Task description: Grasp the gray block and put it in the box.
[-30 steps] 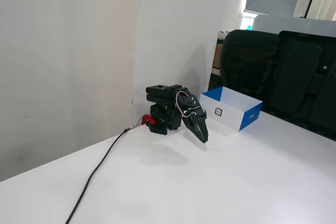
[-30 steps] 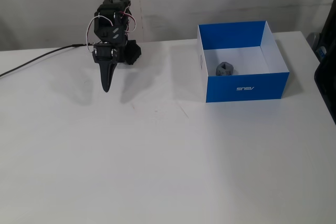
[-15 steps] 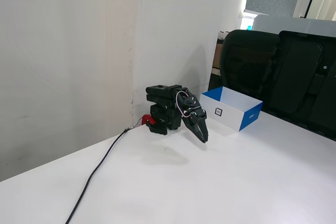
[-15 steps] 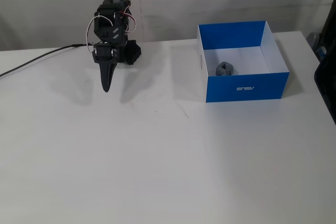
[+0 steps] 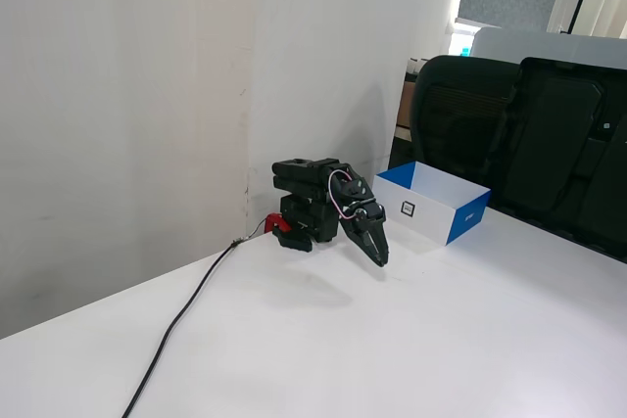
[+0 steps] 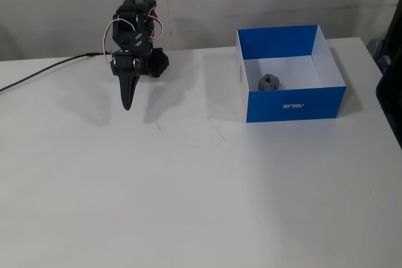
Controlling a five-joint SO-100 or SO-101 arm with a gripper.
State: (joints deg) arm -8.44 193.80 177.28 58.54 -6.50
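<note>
White walls rose behind the table [image 6: 188, 192], and we saw the folded black arm [image 6: 135, 36] near its far edge with the pincer [image 6: 127, 106] pointing down, its jaws together and holding nothing, hanging just above the surface. We found the gray block [image 6: 269, 82] lying inside the box [image 6: 295, 103], near its left wall in a fixed view, while the box sat toward the far right corner, well apart from the pincer, with a black cable [image 6: 44, 73] trailing from the arm to the left edge.

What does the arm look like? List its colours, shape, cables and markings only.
The arm is all black plastic, built of blocky segments. Thin white and pink wires loop across it. The pincer tapers to a slim black point. A red part sits at the base, where a black cable trails off. No markings are legible.
</note>
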